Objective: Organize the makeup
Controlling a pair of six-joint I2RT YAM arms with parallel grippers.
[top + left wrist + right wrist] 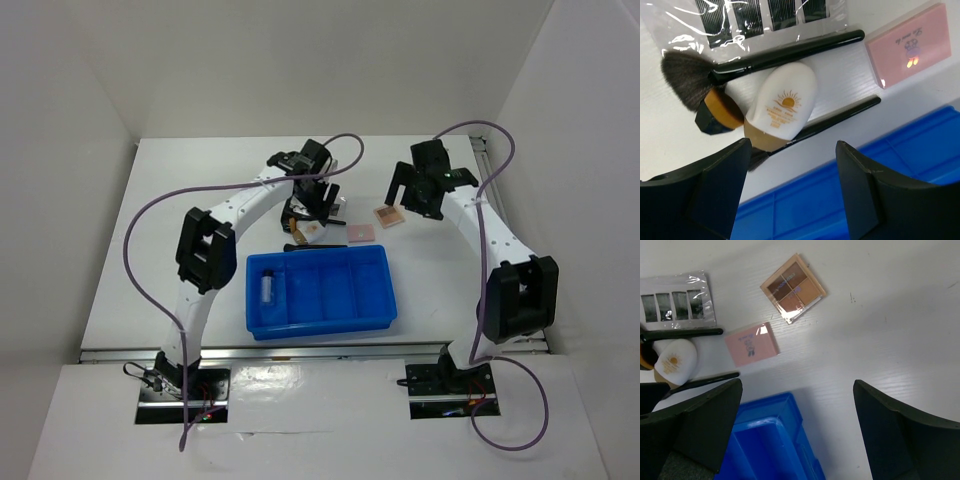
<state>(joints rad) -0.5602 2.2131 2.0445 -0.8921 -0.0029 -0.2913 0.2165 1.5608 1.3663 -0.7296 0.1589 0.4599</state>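
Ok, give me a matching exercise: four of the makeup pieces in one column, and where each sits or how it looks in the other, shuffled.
Things
1. vial
2. white oval bottle
3. pink square case
4. four-pan palette

Descriptions
A. brown shades, farthest right on the table
B. in the left end compartment of the blue tray
C. orange sun print, lying between two black brushes
D. on the table, between the bottle and the palette

Pairs: 1-B, 2-C, 3-D, 4-A

The vial point(268, 289) lies in the tray's point(386, 292) leftmost compartment. On the bench point(200, 180) behind the tray, the oval piece point(782, 107) lies between two brushes point(790, 52), and two squares point(361, 233) lie to their right.
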